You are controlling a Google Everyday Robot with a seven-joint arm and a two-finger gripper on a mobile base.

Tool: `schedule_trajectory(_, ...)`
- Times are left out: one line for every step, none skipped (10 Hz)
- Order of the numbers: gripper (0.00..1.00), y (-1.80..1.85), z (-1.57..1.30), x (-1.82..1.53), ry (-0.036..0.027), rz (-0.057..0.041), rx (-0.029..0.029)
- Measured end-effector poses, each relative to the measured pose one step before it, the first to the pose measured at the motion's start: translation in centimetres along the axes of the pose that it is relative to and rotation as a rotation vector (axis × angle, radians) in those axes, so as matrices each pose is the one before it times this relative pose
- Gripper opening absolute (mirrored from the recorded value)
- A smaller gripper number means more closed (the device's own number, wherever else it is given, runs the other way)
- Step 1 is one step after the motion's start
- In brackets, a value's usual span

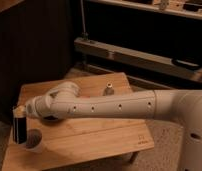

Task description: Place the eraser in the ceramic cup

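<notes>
Arm: a white robot arm with a row of small dark holes along its side reaches in from the right edge and stretches nearly level across the desk, bending at a rounded joint above the desk's left part and tapering toward the left edge.
Gripper: the gripper sits at the far left end of the arm, over the front-left corner of the desk, clenched on the top end of the eraser.
Eraser: the long, narrow, flat black rectangular eraser hangs upright from the gripper, its lower end just beside and slightly left of the cup's rim (whether it touches the rim cannot be told).
Cup: the small white handleless ceramic cup stands upright near the front-left corner of the desk, its dark opening facing up.
Desk: a light wooden slatted desk carries the cup and the bottle.
Bottle: a small pale bottle stands upright near the desk's back edge, well apart from the cup.
Bowl: a dark round shape shows just under the arm, mostly hidden by it.
Background: a dark shelf unit behind the desk.
</notes>
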Motion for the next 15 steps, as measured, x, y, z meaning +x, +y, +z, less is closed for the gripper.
schedule_trajectory(0.0,0.505,0.031,-0.094,-0.00152,0.01888,0.00054)
schedule_trajectory(0.0,0.667,-0.112,-0.072,0.00074,0.02701,0.00066)
schedule_trajectory(0.0,0.72,-0.313,-0.041,0.00453,0.02615,0.00104)
schedule_trajectory(0.0,0.63,-0.381,-0.042,0.00525,0.02128,0.00238)
schedule_trajectory(0.0,0.431,-0.377,0.019,0.00648,0.01161,0.00276)
schedule_trajectory(0.0,0.646,-0.485,-0.006,0.00815,0.01075,-0.00085)
schedule_trajectory(0.0,0.464,-0.362,-0.011,0.00718,0.00731,0.00008)
schedule_trajectory(0.0,0.203,-0.125,-0.08,0.00515,-0.00169,-0.00006)
schedule_trajectory(0.0,-0.008,0.044,-0.144,0.00452,-0.00043,0.00159)
schedule_trajectory(0.0,0.063,-0.043,-0.159,0.01008,0.00252,0.00127)
schedule_trajectory(0.0,0.127,-0.087,-0.075,0.00713,-0.00007,-0.00224)
schedule_trajectory(0.0,-0.015,0.024,0.009,0.00038,-0.00313,-0.0019)
schedule_trajectory(0.02,-0.071,0.062,-0.008,-0.00103,-0.00051,-0.00024)
schedule_trajectory(0.09,-0.089,0.098,-0.036,-0.00239,0.00208,-0.00053)
schedule_trajectory(0.19,0.007,-0.004,0.024,-0.00023,0.00174,-0.00343)
